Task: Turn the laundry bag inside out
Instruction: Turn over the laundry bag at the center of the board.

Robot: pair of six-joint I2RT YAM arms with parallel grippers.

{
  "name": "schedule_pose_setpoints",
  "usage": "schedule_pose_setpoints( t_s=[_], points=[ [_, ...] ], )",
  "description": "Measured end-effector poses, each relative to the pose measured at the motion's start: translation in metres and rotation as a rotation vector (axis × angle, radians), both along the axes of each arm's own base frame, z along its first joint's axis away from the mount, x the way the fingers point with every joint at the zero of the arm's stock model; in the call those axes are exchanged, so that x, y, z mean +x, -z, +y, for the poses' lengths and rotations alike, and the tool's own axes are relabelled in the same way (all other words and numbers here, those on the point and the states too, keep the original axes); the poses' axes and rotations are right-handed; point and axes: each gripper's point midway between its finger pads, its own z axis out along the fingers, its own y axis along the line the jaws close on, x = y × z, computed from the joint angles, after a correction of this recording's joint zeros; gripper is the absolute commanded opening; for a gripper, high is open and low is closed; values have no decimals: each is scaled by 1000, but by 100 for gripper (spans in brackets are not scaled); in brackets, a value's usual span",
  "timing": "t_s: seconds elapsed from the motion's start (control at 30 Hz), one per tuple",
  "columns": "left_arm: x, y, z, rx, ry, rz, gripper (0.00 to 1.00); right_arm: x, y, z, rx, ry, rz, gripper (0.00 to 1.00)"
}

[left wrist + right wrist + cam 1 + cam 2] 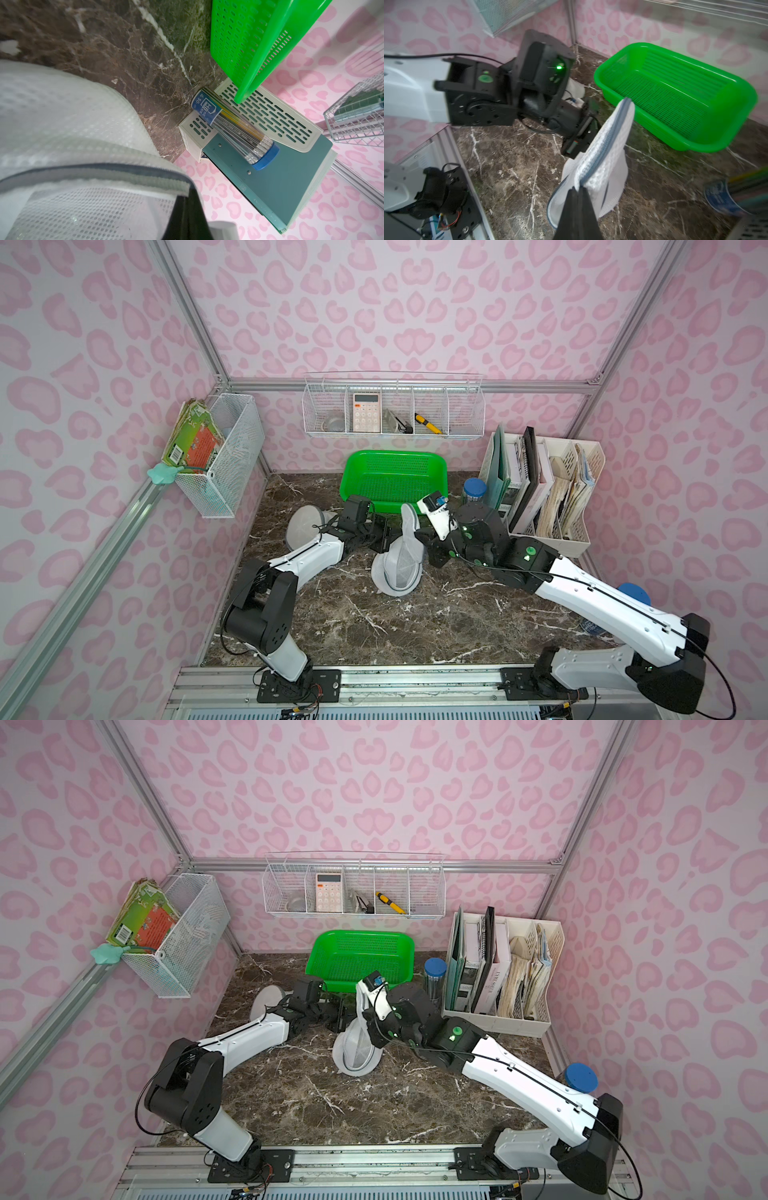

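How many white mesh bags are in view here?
2. One laundry bag stands in the middle of the table, pinched by the right gripper; a second bag lies behind the left arm, partly hidden. Others may be hidden.

Walls (415,302) papered in pink heart-spot print, framed by aluminium rails (270,384). Surface (374,626) dark brown marble, white-veined. Wire rack (465,414) mounted on rear wall; mesh basket (237,448) on side wall. Lighting even.

We read "HB" and "50" on the blue label (205,110) wrapped around the clear pencil tube (234,126), which stands at one o'clock on the table (415,626). Lettering on the white binder spine (496,973), at two o'clock, is too small to read.
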Motion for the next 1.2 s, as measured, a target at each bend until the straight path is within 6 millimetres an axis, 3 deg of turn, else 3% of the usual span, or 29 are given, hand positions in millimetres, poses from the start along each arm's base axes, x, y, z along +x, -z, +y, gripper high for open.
schedule_pose_setpoints(
  t_s=[0.07, 0.2, 0.27, 0.37, 0.47, 0.7, 0.9, 1.03, 1.2],
  points=[
    [2, -4, -1, -9, 2, -19, 0, -7, 4, 22, -6, -49, 1, 3],
    [5, -10, -3, -26, 9, -45, 0, -21, 17, 59, -12, -157, 41, 36],
    [4, -11, -4, -29, 14, -53, 0, -24, 19, 66, 0, -185, 50, 46],
    [4, -15, -5, -38, 27, -72, 0, -26, 24, 64, 15, -199, 71, 52],
    [3, -19, -7, -49, 44, -91, 0, -17, 32, 48, 29, -165, 104, 52],
    [7, -42, -20, -78, 144, -192, 0, 22, 39, -17, 102, 20, 169, 46],
    [5, -66, -31, -109, 248, -292, 0, 49, 70, -74, 147, 175, 294, 38],
    [1, -77, -35, -114, 308, -338, 0, 48, 87, -85, 190, 187, 390, 29],
    [-8, -74, -36, -109, 350, -344, 0, 49, 96, -79, 222, 161, 456, 28]
  ],
)
